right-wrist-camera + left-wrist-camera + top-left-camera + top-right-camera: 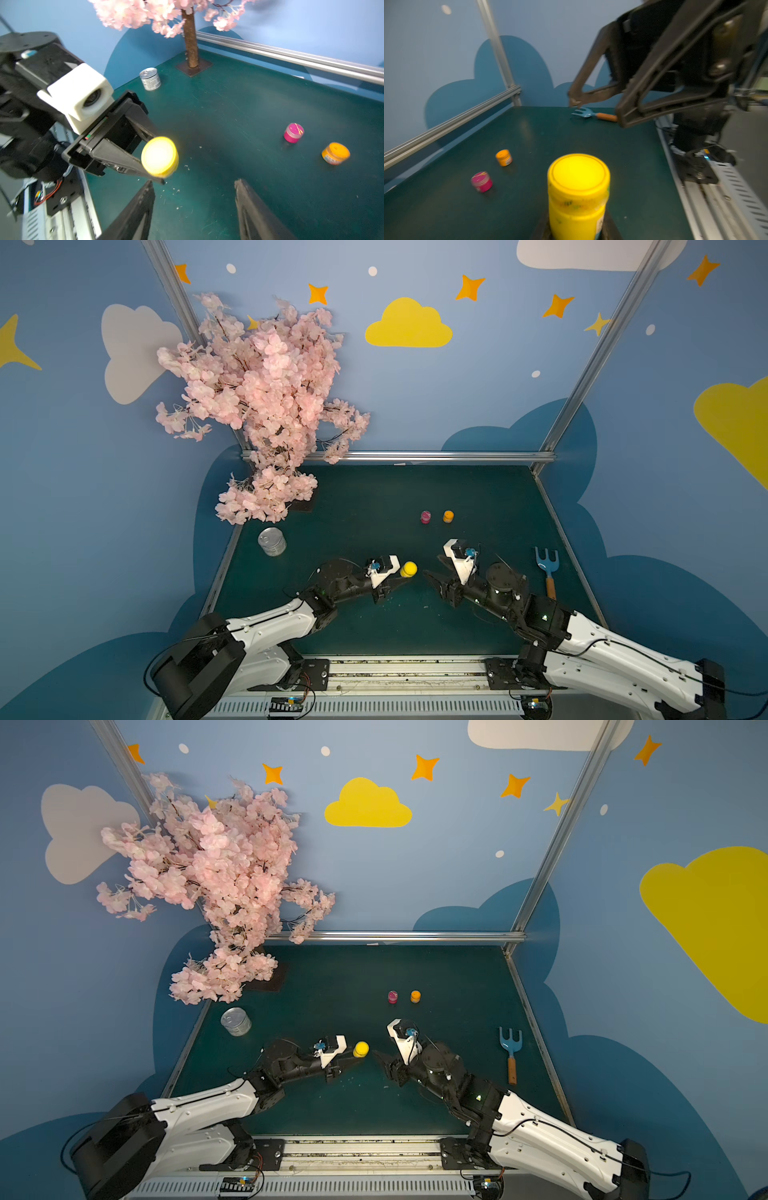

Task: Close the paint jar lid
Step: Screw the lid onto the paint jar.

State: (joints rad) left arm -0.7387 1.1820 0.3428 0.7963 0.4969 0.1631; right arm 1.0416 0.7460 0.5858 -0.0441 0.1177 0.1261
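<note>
- The yellow paint jar [408, 569] stood upright over the near middle of the table [374, 497], between the two arms and a little nearer the left one.
- Its yellow lid [578, 172] sat on top of the jar and looked level all round. I could not tell whether it was screwed down tight.
- The left gripper [400, 576] was clamped on the jar's body below the lid, one of its dark fingers [124, 160] on each side. The jar's base was hidden from me, so I could not say whether it rested on the table.
- The right gripper [194, 182] hung just beside the jar on the right arm's side, pointed toward it but not touching it. Its jaws stood apart with nothing between them but bare table.
- Further back, past the two grippers, a small pink jar [425, 516] and a small orange jar [448, 516] stood close together, lids on, the pink one on the left-arm side of the pair. Both were well apart from the yellow jar.
- A blue garden fork [546, 568] with a wooden handle lay flat near the table's right edge, prongs toward the back wall.
- A silver tin can [272, 542] stood upright near the left edge.
- Behind the can, in the back left corner, a pink blossom tree [262, 406] rose from a flat dark base plate, its branches spreading up across the blue wall.
</note>
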